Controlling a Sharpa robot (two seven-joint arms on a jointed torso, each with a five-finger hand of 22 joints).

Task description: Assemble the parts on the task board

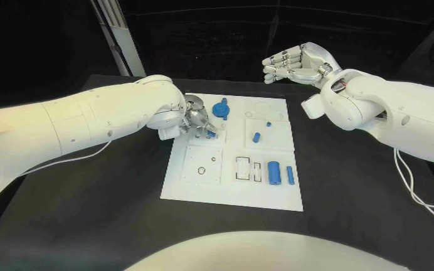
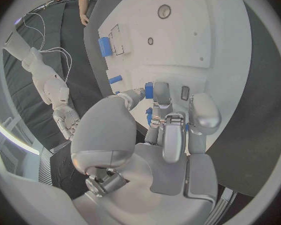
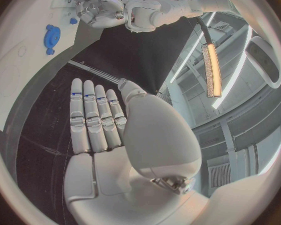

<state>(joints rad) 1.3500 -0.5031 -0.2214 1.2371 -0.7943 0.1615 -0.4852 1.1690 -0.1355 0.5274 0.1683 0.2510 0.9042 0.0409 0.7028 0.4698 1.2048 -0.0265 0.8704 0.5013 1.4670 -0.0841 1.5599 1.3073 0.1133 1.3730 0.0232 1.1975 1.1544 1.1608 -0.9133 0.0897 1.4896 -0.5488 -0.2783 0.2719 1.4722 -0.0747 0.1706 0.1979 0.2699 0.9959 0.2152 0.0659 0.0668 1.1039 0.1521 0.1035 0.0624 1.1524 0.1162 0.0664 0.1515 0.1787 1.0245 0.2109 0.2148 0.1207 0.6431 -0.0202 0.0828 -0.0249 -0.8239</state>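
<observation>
The white task board (image 1: 231, 186) is seen at the frame's centre on the black table (image 1: 90, 221). At its upper left corner, a small blue part (image 1: 210, 133) is pinched by the left hand (image 1: 196, 122). A blue gear (image 1: 222, 109) lies just beside. At upper right, the right hand (image 1: 294, 62) is held empty above the table, fingers straight and together.

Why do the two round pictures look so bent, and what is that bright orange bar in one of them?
In the left wrist view a fisheye lens bows the straight edges of the task board behind the left hand. In the right wrist view the bar is a lit strip lamp glaring above the right hand. The head view keeps edges straight, with a black backdrop.
</observation>
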